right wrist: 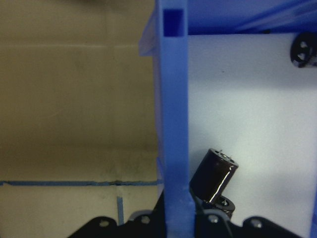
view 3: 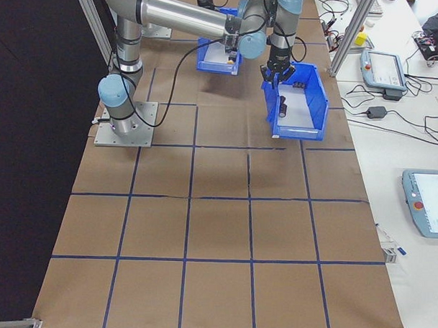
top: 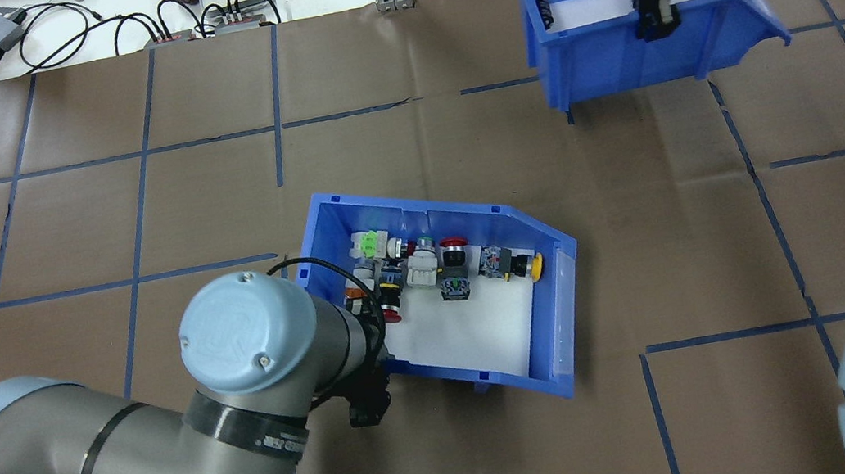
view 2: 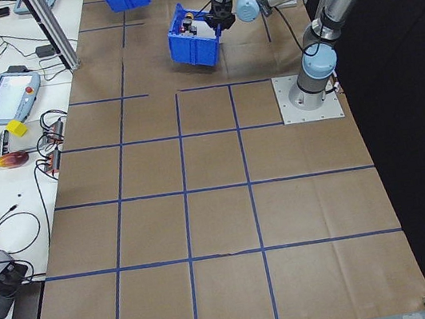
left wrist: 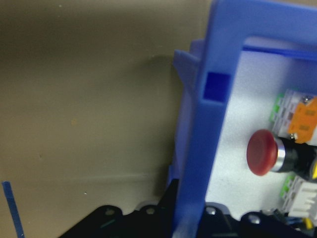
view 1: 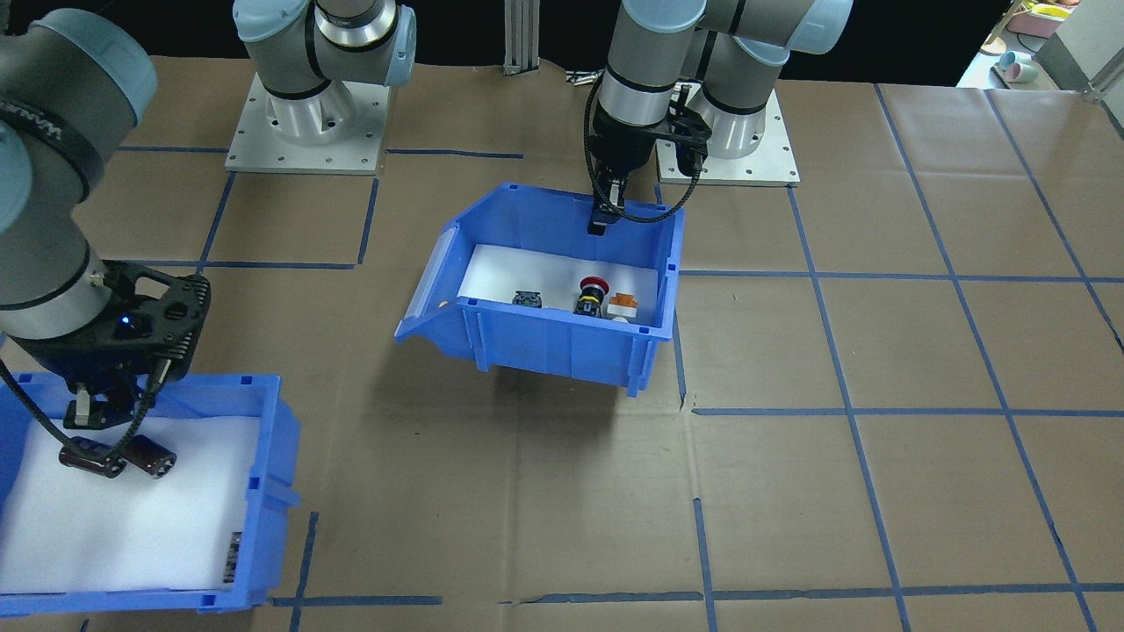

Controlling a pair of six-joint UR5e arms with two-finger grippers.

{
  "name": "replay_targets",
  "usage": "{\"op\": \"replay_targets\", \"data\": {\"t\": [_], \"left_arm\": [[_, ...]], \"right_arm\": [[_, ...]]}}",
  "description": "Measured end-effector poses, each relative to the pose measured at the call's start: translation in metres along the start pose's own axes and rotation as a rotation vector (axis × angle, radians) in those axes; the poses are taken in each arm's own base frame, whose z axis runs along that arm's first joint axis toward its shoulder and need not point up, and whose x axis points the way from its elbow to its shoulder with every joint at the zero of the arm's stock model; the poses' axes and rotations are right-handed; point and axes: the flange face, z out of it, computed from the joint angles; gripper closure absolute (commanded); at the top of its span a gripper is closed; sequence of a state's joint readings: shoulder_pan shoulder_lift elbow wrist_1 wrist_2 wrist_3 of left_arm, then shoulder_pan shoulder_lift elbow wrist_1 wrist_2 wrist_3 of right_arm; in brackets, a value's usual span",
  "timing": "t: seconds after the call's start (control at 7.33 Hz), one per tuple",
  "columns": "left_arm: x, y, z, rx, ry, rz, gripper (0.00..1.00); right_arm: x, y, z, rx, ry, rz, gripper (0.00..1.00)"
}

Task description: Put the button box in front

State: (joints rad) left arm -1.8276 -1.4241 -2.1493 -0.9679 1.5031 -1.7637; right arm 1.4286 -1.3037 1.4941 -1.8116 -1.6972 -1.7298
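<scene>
Two blue bins sit on the brown table (top: 135, 195). The button box (top: 540, 311) is near the table's middle, lifted and tilted; its white foam floor carries about eight push-button switches (top: 426, 265), one a red mushroom (left wrist: 262, 152). The left gripper (view 1: 604, 218) pinches its back wall. The other bin (view 1: 263, 465), at the far right corner, holds three dark cylinders (view 1: 118, 456); the right gripper (view 1: 97, 408) clamps its wall.
</scene>
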Motion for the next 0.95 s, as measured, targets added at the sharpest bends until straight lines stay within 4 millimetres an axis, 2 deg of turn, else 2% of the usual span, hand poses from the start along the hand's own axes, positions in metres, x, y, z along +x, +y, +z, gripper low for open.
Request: {"op": "replay_targets", "data": {"t": [0.27,0.41,0.68,0.82,0.95], "left_arm": [[0.079,-0.025,-0.005,0.007,0.024,-0.026,0.97],[0.127,-0.029,0.002,0.008,0.030,-0.035,0.97],[0.225,-0.022,0.029,0.002,0.044,-0.076,0.96],[0.259,-0.015,0.044,-0.017,0.043,-0.108,0.96],[0.282,-0.007,0.060,-0.043,0.036,-0.141,0.95]], "right_arm": [[-0.049,0.031,0.004,0.037,-0.021,-0.012,0.94],[-0.077,0.043,0.006,0.052,-0.027,-0.013,0.94],[-0.133,0.058,0.013,0.089,-0.030,0.001,0.94],[-0.154,0.059,0.016,0.095,-0.030,0.004,0.94],[-0.166,0.057,0.018,0.097,-0.032,0.005,0.94]]}}
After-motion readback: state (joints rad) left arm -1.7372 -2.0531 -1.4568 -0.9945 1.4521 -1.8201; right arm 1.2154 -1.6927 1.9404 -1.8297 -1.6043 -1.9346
